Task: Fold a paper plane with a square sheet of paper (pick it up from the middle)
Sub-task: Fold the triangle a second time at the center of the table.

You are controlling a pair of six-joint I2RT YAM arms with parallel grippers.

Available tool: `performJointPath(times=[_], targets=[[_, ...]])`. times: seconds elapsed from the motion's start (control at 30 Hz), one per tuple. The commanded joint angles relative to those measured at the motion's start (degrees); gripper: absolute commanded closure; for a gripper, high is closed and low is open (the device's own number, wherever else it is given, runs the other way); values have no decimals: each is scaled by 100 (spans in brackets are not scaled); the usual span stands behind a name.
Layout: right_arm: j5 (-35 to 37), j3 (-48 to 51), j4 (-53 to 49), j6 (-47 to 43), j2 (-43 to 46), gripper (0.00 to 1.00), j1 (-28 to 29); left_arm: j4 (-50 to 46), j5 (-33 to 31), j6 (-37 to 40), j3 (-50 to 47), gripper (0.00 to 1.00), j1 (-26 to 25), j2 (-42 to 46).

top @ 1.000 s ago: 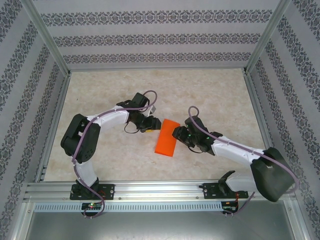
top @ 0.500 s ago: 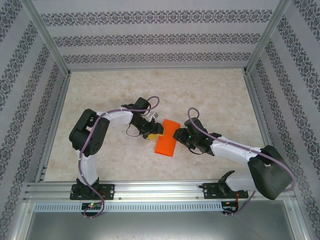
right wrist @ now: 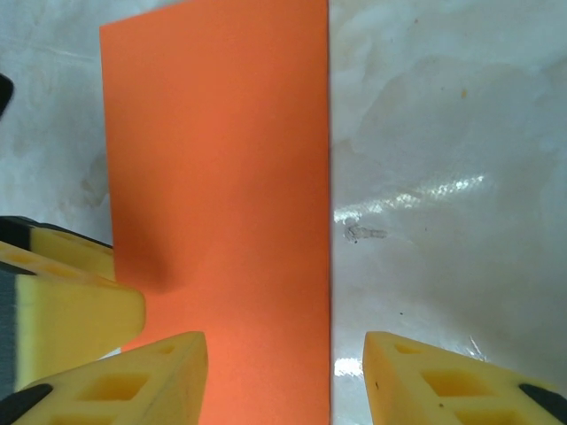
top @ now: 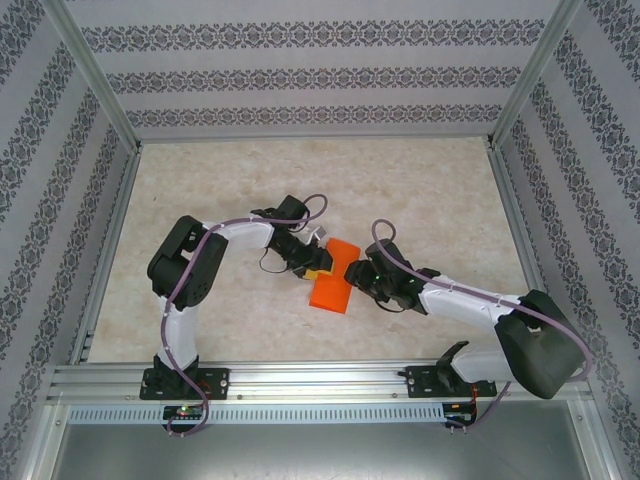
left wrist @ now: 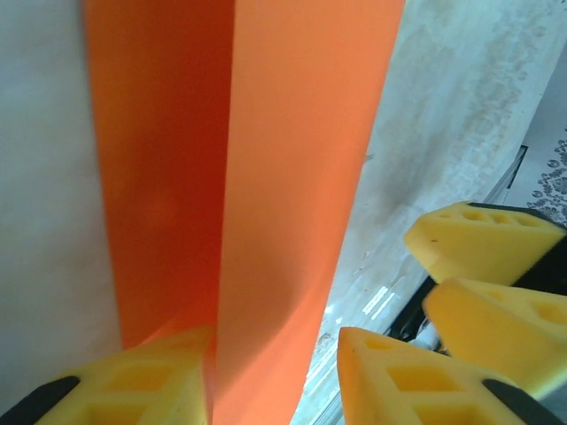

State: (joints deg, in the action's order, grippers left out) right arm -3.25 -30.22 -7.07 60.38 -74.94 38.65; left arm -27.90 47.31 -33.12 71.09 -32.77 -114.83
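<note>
- While both arms reach in over the middle of the table (top: 200, 190), the paper (top: 330, 288) lies there, folded into a narrow orange rectangle, slightly askew.
- Your left gripper (top: 318, 262) sits at the paper's left edge, about midway along it. Its claw is released: the yellow fingers (left wrist: 133, 385) stand apart, and a paler layer of paper runs between them, close against one finger, with bare table showing beside the other.
- Your right gripper (top: 356, 270) sits at the paper's right edge, also released. One finger is over the paper, the other over bare table, the long edge between them.
- You have both grippers close together across the paper's middle.
</note>
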Motion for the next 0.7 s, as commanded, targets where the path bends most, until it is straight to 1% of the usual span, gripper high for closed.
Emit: performJointPath(times=[0.0, 0.07, 0.17, 0.27, 0.37, 0.5, 0.6, 0.67], targets=[[196, -28, 106, 94, -103, 49, 133, 274, 104, -52, 199, 62, -45, -93], [249, -28, 105, 86, -109, 49, 198, 367, -35, -143, 188, 64, -46, -90], [384, -59, -8, 16, -24, 47, 285, 417, 17, -194, 305, 65, -45, -197], [642, -77, -208, -43, 195, 40, 397, 424, 25, -203, 433, 65, -38, -285], [823, 4, -341, -52, 502, 35, 424, 426, 24, -203, 543, 66, -33, -358], [905, 132, -473, -75, 870, 32, 423, 413, 35, -169, 633, 75, -23, -455], [816, 156, -505, -170, 1042, 30, 429, 388, 18, -151, 636, 86, 1, -419], [730, 140, -471, -320, 1128, 29, 445, 382, -70, -160, 596, 88, 10, -314]])
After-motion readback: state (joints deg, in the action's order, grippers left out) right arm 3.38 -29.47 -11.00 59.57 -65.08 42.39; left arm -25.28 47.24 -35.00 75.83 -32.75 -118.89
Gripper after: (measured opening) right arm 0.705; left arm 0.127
